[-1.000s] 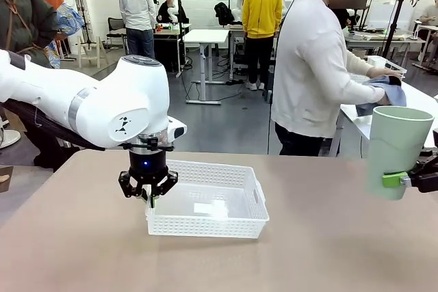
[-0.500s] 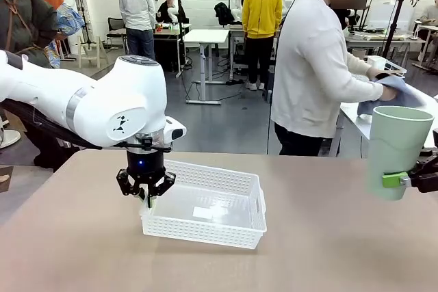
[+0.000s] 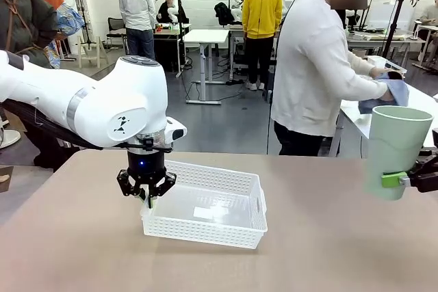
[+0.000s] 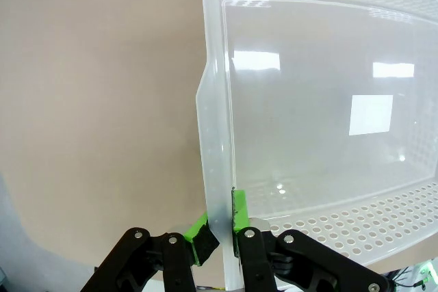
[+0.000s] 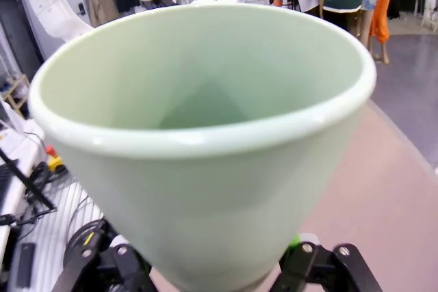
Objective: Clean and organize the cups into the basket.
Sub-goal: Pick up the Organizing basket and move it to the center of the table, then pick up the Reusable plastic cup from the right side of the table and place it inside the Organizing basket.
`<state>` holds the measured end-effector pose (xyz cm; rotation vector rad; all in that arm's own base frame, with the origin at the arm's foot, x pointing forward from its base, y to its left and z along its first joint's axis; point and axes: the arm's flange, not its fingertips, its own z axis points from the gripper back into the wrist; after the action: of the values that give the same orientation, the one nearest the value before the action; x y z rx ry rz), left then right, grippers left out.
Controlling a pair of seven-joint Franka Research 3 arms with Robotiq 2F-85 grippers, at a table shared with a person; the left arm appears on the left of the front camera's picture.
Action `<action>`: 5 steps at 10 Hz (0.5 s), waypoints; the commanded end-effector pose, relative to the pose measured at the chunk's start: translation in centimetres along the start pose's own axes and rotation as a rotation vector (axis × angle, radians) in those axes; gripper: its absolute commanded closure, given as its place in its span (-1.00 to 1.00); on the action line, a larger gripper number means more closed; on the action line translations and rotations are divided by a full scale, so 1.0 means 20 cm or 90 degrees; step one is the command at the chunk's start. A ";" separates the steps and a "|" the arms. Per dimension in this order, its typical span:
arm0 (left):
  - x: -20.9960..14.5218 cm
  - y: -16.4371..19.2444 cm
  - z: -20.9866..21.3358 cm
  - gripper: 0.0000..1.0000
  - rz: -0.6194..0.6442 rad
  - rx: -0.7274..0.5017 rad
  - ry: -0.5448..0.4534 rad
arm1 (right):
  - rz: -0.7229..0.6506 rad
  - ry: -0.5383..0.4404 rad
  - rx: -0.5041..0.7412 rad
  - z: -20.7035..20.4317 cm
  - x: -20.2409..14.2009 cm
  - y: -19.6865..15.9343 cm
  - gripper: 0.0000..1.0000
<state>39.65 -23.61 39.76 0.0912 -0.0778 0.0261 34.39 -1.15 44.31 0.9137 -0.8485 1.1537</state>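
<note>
Basket (image 3: 205, 232) nudged leftward — left tool (image 3: 149, 202) pinching rim, cup (image 3: 397, 148) unmoved

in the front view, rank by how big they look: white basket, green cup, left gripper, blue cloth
1. white basket
2. green cup
3. left gripper and blue cloth look about alike; the cloth is farther off, so I won't rank those two.

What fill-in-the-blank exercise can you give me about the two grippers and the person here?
The left gripper is shut on the rim of the basket, which holds ______ cups.
The right gripper holds the mint green cup with its mouth facing ______.
The person holds a cloth coloured ______.
Missing words: no; up; blue.
</note>
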 end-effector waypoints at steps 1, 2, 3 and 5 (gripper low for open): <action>-0.01 -0.02 0.01 1.00 0.014 0.001 -0.003 | 0.016 0.094 -0.028 -0.19 0.30 0.06 -0.60; -0.01 -0.02 0.01 1.00 0.014 0.001 -0.003 | 0.019 0.156 -0.050 -0.35 0.48 0.04 -0.60; -0.01 -0.02 0.01 1.00 0.014 0.001 -0.003 | 0.016 0.211 -0.066 -0.50 0.59 0.03 -0.60; -0.01 -0.02 0.01 1.00 0.014 0.001 -0.003 | 0.034 0.309 -0.082 -0.81 0.73 0.01 -0.60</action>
<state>39.58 -23.72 39.73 0.0914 -0.0776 0.0255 35.85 18.15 52.34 0.5327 -0.6481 1.2910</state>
